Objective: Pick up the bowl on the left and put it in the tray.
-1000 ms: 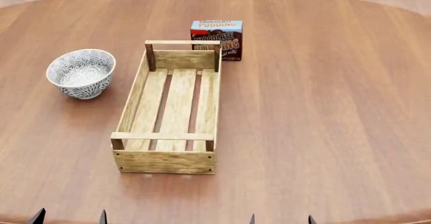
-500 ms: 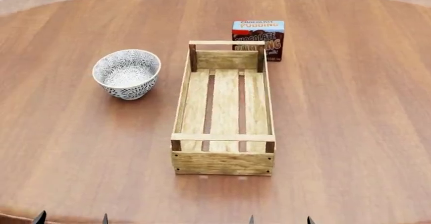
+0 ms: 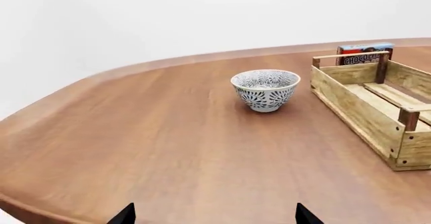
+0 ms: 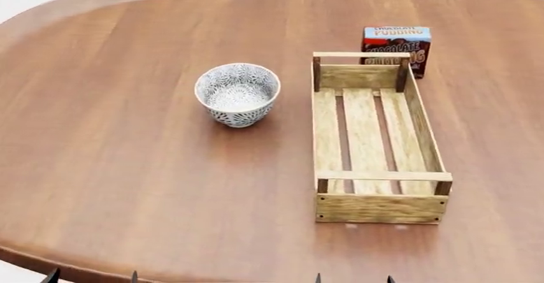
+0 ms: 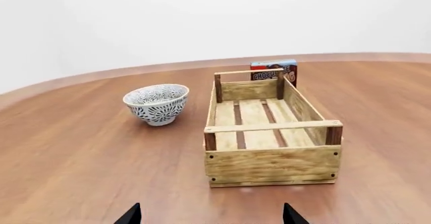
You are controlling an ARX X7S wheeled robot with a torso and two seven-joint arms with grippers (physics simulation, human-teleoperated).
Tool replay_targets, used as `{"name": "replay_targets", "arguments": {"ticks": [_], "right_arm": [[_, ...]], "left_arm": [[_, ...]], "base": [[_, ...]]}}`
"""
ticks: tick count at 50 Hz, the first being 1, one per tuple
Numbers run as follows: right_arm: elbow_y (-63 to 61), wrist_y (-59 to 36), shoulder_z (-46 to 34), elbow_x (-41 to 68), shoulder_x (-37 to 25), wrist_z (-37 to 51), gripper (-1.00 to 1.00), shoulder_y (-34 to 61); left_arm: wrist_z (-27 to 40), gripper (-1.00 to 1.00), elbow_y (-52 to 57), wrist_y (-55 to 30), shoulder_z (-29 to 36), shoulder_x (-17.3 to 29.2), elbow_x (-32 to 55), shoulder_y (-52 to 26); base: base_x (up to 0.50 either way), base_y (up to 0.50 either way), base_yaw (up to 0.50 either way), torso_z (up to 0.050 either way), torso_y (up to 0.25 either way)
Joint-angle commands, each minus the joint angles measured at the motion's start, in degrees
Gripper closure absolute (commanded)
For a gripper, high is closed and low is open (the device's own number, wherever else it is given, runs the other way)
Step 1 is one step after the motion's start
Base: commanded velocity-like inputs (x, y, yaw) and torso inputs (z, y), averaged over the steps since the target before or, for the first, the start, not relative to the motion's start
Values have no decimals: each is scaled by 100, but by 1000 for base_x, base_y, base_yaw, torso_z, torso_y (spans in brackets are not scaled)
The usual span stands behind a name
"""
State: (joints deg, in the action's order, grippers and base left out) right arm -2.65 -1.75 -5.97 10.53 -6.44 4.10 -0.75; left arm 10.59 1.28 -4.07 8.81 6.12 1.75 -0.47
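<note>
A: What is seen of the left claw (image 3: 212,215)?

B: Only two dark fingertips are seen, at the near edge of the desk (image 4: 127,187). They are spread wide apart and nothing is held between them. The same is seen of the right claw (image 5: 212,215): tips parted, nothing gripped, no object touched.

A: And beyond the claws?

B: The bowl (image 4: 237,94) is found upright on the desk, well apart from both claws, farther out and toward the left. Its grey-blue floral pattern is seen inside and out.

A: Where is the tray (image 4: 375,139) placed?

B: To the right of the bowl, near it but not touching, with its long side running from near to far. Only bare slats are seen inside it. A chocolate pudding box (image 4: 396,47) is stood upright just behind the tray's far right corner.
</note>
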Motion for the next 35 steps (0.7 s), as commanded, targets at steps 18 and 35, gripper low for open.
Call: {"name": "replay_targets", "arguments": {"ticks": [18,35], "right_arm": [[30,-113,-137,-135,-32,202,-100,12],[63,56,-170,88,-108,177,-100,10]], "left_arm": [[30,-100,-125,120,97,52,25,-1],[113,-100,-168,260,217,138,46,7]], "base": [[0,250,0,0,0],[465,0,0,0,0]]}}
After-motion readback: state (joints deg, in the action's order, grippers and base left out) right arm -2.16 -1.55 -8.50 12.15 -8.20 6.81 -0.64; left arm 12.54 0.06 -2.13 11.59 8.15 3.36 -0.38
